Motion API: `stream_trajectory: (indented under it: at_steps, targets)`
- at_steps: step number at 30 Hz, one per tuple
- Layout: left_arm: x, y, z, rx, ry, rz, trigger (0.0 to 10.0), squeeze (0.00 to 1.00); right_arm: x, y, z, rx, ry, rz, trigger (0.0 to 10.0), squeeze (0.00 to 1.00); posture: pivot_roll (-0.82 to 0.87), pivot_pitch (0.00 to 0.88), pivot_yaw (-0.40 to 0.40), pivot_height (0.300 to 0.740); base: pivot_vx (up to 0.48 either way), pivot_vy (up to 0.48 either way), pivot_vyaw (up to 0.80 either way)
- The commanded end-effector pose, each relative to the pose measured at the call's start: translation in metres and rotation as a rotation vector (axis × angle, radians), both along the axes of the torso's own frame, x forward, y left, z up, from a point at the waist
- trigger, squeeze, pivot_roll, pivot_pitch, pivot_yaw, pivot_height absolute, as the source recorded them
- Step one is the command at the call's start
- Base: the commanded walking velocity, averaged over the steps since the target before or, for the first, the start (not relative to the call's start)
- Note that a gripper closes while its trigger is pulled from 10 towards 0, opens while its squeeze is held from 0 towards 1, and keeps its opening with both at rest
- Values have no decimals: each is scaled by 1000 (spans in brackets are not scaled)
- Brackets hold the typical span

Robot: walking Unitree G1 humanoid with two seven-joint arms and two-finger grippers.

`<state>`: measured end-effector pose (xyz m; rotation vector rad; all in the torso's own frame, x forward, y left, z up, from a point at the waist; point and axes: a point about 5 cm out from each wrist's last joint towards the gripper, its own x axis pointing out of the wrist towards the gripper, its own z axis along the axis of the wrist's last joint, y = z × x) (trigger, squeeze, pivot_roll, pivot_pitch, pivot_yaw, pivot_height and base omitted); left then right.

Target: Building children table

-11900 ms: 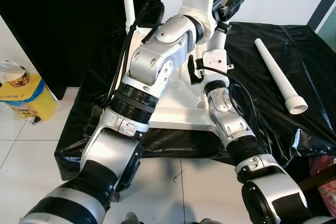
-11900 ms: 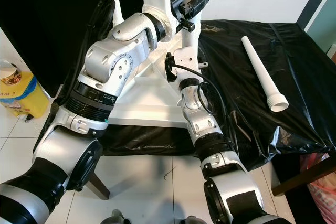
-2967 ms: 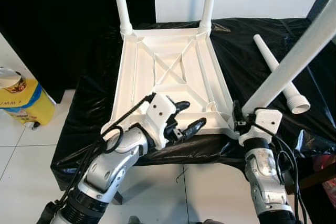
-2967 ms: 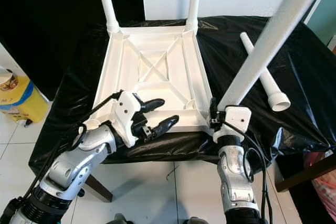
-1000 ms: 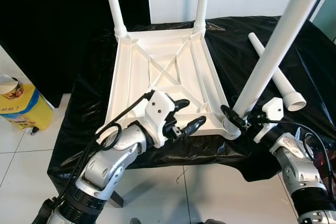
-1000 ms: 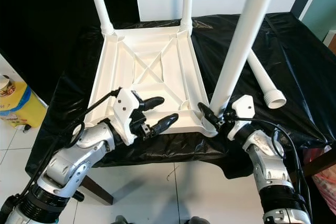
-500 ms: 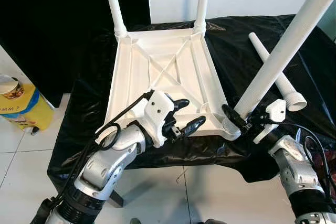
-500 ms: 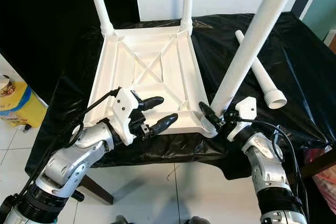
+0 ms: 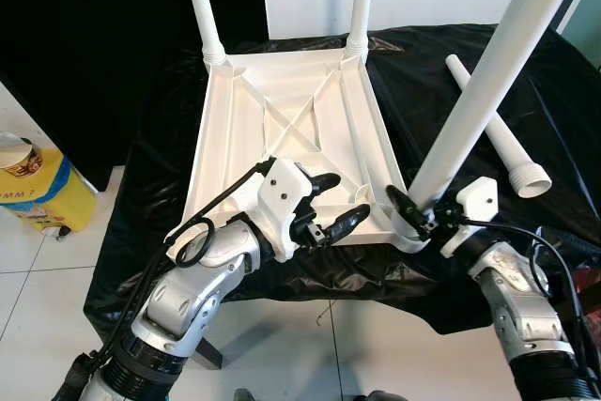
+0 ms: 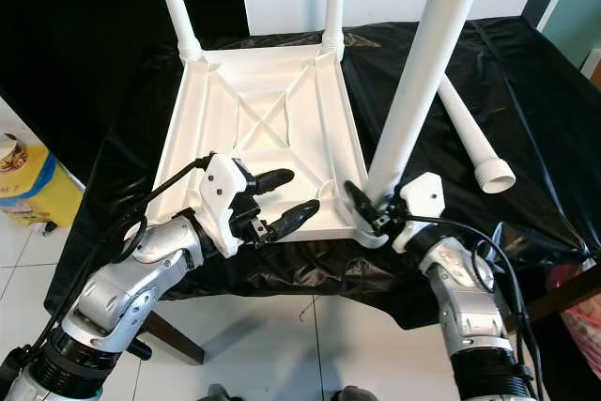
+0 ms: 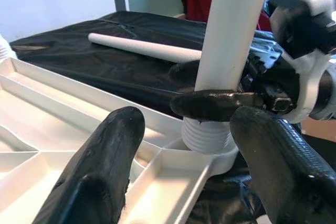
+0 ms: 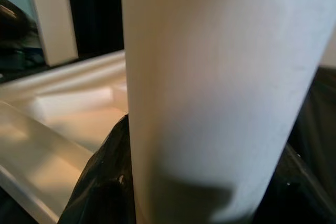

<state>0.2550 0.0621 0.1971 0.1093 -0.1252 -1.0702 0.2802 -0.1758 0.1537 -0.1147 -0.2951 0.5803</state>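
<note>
**Now: 3rd leg going into its corner**

So the white table top [image 9: 282,129] lies upside down on the desk [image 9: 160,194], which has a black cover. Two legs stand up at 12 o'clock, at the far corners. The right gripper [image 9: 413,218] has its jaws clenched on the third leg [image 9: 488,72], low down near the screw end, which sits in the corner socket [image 11: 205,142] at 4 o'clock. That leg leans a bit. The left gripper [image 9: 329,208] hovers over the near edge w/ jaws released, holding nothing. The last leg [image 9: 493,129] lies on the desk at 2 o'clock.

Next, I think: stand the leg straight & twist till tight. Then fetch the last leg for the near-left corner.
</note>
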Motion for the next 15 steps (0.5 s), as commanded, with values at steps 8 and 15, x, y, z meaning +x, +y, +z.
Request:
stream_trajectory:
  at_steps: [8, 15]
  targets:
    - [0, 0, 0, 8, 9, -61, 10000, 0, -2, -2, -9, 1, 33, -14, 10000, 0, -24, 71, 31, 740, 0, 0, 0]
    - [-2, 0, 0, 7, 11, -61, 10000, 0, -1, -11, -23, 62, 107, -76, 10000, 0, -18, 72, 29, 740, 0, 0, 0]
